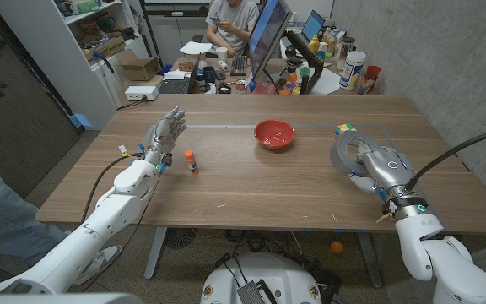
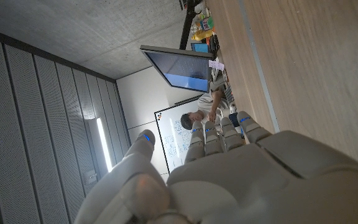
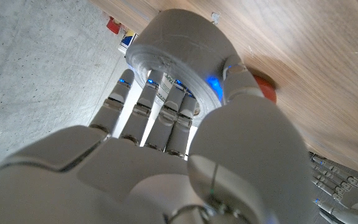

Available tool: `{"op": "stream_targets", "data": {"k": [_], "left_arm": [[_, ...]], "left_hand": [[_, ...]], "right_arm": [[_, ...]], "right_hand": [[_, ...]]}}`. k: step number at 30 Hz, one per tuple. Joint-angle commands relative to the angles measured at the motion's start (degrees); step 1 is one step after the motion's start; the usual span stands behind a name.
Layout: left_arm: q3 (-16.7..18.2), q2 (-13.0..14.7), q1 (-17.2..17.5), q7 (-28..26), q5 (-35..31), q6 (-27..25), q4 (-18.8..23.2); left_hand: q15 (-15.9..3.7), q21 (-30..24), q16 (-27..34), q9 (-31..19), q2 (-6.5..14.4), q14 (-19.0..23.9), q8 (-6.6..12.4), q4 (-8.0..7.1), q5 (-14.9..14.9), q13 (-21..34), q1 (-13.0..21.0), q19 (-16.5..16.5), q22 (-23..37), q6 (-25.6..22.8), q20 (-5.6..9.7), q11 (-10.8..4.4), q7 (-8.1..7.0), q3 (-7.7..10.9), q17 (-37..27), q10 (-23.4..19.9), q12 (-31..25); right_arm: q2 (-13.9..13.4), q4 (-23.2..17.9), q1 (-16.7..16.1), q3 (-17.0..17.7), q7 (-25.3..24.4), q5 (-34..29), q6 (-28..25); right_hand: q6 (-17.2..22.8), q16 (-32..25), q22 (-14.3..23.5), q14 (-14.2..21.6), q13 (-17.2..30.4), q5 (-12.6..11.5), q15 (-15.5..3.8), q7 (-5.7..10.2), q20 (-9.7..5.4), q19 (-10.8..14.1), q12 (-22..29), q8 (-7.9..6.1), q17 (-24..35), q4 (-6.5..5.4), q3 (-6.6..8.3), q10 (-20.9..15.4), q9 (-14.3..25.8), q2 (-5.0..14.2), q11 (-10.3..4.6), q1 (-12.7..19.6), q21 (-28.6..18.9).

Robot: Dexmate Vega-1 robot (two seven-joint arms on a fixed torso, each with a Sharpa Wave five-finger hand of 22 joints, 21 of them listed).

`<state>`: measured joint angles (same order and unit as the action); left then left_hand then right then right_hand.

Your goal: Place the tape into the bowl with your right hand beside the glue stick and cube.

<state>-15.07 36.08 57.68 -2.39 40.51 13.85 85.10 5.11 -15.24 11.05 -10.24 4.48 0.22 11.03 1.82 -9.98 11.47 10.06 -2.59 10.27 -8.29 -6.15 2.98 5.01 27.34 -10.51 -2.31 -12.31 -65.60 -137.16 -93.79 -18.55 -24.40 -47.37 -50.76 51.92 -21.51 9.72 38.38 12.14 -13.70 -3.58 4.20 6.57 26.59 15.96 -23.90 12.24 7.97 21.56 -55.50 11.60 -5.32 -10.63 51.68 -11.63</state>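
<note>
- The wooden table [image 1: 251, 190] carries everything; every place below is given from the red bowl [image 1: 274, 133], which sits near the table's middle toward the far edge.
- The right hand [image 1: 376, 169] is well to the right of the bowl, near the table's right end. The right wrist view shows its fingers [image 3: 143, 102] on one side of the roll's wall and the thumb on the other, so it appears to grip the tape with a fairly narrow span.
- The left hand [image 1: 164, 135] stands well to the left of the bowl, fingers apart and pointing up, holding nothing.
- The roll of grey tape [image 1: 354, 143] is right of the bowl, at the right hand's fingertips, still low at the table; whether it is lifted I cannot tell.
- The colourful cube [image 1: 342, 131] lies just beside the tape's far edge.
- The glue stick [image 1: 191, 162] stands left of the bowl, just beside the left hand.
- Risks, as I judge them: the roll is wide and smooth, so a loose grip could let it slip during the carry; sweeping toward the bowl could knock the cube; a hard release could tip or push the shallow bowl.
</note>
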Motion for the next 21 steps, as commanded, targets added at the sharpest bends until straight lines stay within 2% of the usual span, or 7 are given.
{"op": "stream_targets", "data": {"k": [1,21], "left_arm": [[0.9,0.7,1.1,0.0,0.5,0.3,0.3],[2.1,1.1,1.6,1.4,1.7,1.0,-1.4]], "left_hand": [[0.10,0.1,0.0,-0.3,0.0,-0.2,-0.05,0.31,-0.3,0.1,-0.5,0.4,0.1,-0.5,-0.10,0.19,0.12,0.23,-0.2,0.0,-0.1],[0.15,0.3,0.0,-0.3,0.1,-0.2,-0.05,0.45,-0.3,0.1,-0.5,0.6,0.1,-0.5,-0.02,0.18,0.17,0.26,-0.2,-0.1,-0.1]], "right_arm": [[1.0,0.3,3.1,-1.8,1.9,-1.9,2.1],[3.8,1.6,10.3,-6.0,7.5,-7.3,6.8]], "right_hand": [[9.0,0.4,0.2,0.6,0.1,-0.3,-2.37,6.35,0.34,0.6,-0.1,-0.39,-0.1,-0.02,-0.38,-1.7,0.2,8.32,-1.74,8.0,-0.1],[9.0,0.4,0.2,1.0,0.2,-0.2,-2.28,6.41,0.78,1.4,-0.5,-0.26,0.0,-0.16,-1.08,-1.9,0.2,8.71,-1.69,8.1,-0.2]]}}
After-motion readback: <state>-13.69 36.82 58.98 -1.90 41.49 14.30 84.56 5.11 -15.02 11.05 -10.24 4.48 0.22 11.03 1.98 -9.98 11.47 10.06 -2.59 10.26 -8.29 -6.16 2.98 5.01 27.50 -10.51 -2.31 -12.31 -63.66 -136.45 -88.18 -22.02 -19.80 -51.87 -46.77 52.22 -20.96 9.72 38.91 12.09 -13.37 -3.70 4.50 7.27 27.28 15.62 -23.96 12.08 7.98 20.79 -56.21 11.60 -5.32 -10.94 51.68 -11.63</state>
